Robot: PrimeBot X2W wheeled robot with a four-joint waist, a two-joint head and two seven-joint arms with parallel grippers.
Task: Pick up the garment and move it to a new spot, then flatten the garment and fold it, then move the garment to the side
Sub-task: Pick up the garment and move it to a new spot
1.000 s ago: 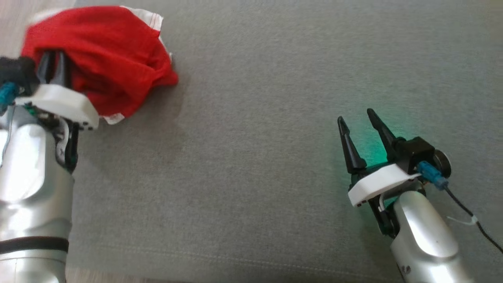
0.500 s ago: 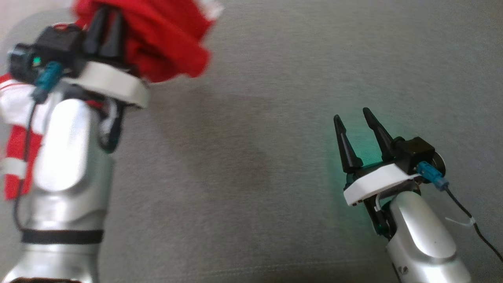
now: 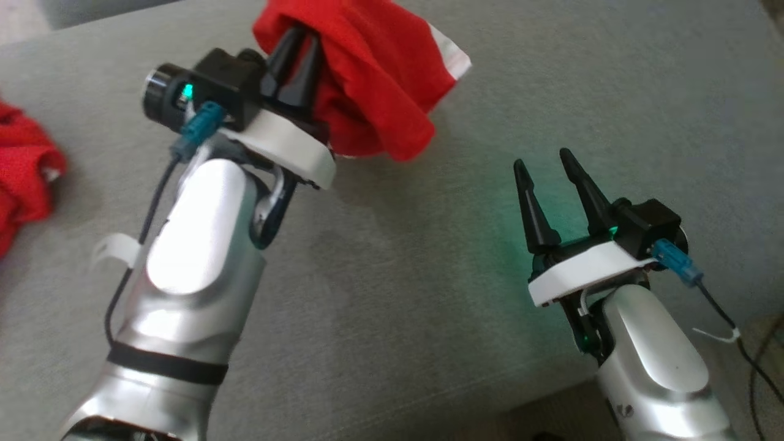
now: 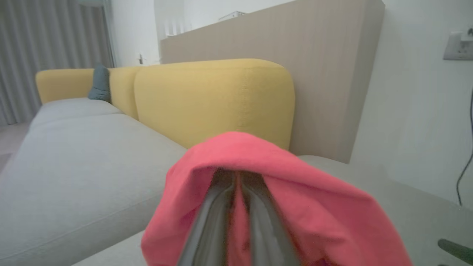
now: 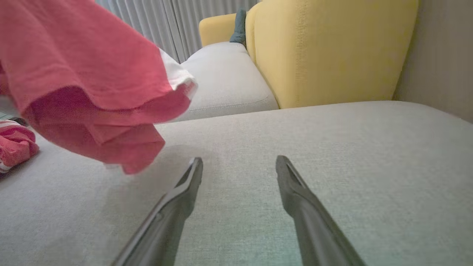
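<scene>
Head camera: we pinch the red garment (image 3: 380,92) in our left gripper (image 3: 303,43), clear of the grey cushion (image 3: 392,294) for carrying. Left wrist: cloth drapes over our closed fingers (image 4: 207,229). Right wrist: our right gripper (image 5: 239,159) spreads empty, likely kept free for flattening.

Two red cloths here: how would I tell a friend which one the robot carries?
Find the grey sofa seat. Over its far middle, the left gripper is shut on a red garment with white trim. Unlike the red heap lying at left, it hangs lifted.
</scene>
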